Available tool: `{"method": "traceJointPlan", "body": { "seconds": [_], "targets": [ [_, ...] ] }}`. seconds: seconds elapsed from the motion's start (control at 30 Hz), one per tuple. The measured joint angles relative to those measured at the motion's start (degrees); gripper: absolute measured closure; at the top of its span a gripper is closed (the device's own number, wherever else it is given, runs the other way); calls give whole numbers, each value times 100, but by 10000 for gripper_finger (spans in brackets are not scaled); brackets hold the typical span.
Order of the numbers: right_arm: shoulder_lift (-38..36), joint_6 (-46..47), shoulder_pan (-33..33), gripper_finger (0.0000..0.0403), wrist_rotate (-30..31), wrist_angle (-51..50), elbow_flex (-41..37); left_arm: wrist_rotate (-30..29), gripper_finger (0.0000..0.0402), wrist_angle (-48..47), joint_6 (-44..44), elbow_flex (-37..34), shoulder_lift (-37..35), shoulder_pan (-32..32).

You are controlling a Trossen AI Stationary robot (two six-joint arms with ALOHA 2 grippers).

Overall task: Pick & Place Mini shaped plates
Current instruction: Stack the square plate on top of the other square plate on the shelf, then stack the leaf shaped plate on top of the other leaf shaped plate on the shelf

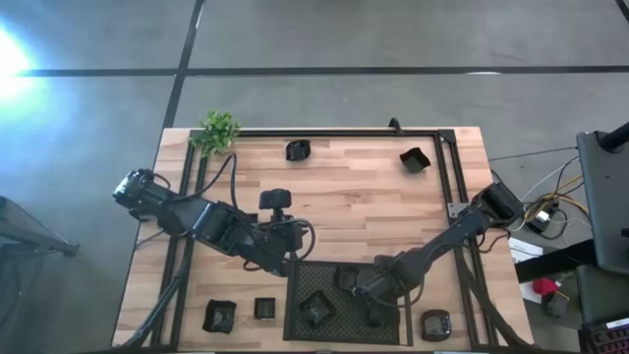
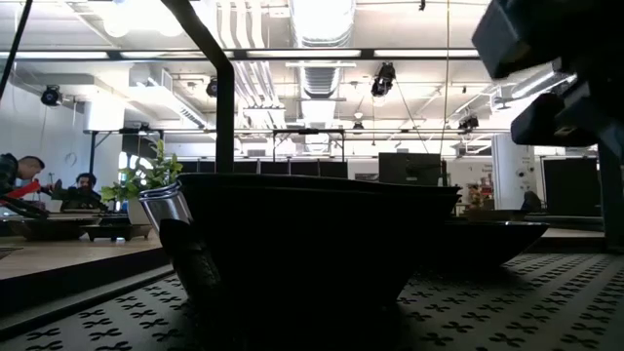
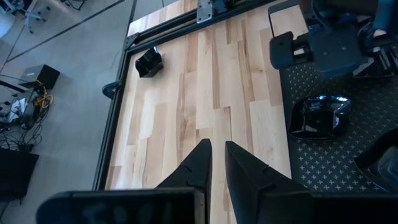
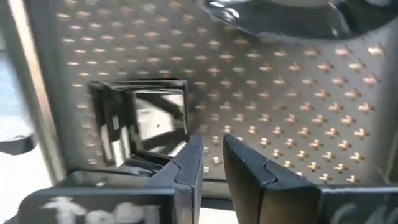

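Note:
Several small glossy black plates are in view. Three lie on the black mesh tray (image 1: 339,334): an angular one (image 1: 316,310), one (image 1: 346,278) and one (image 1: 373,317). Others rest on the wood: two at the far side (image 1: 298,149) (image 1: 415,159), two near the front left (image 1: 218,315) (image 1: 263,309), and one at the front right (image 1: 435,323). My right gripper (image 4: 212,146) is slightly open and empty, low over the tray beside a square plate (image 4: 146,127). My left gripper (image 3: 216,152) is slightly open and empty over bare wood by the tray's far left corner (image 1: 285,264).
A small green plant (image 1: 218,130) stands at the table's far left corner. A black frame rail (image 1: 324,133) runs round the table top. In the low view a plate (image 2: 312,244) fills the foreground on the tray. People sit in the room behind at the left (image 2: 19,175).

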Motion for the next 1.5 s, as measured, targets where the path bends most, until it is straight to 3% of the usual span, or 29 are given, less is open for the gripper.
{"method": "traceJointPlan", "body": {
  "seconds": [0.47, 0.73, 0.93, 1.23, 1.5],
  "targets": [
    [-44, -196, 39, 342, -108, 44, 181, 0, 360, -3, 0, 0, 0, 0],
    [-513, -735, 39, 342, 655, 20, 666, -11, 360, -478, -496, 0, -47, 0],
    [-1046, -972, 54, 342, 1345, -85, 823, -74, 360, -1156, -1521, 2, -148, -17],
    [-1848, -1210, 74, 342, 2061, -97, 813, -111, 360, -2922, -3979, -147, -173, -17],
    [-2316, -1258, 105, 342, 2354, -124, 793, 89, 360, -3288, -5761, -1119, -382, -17]
  ]
}}
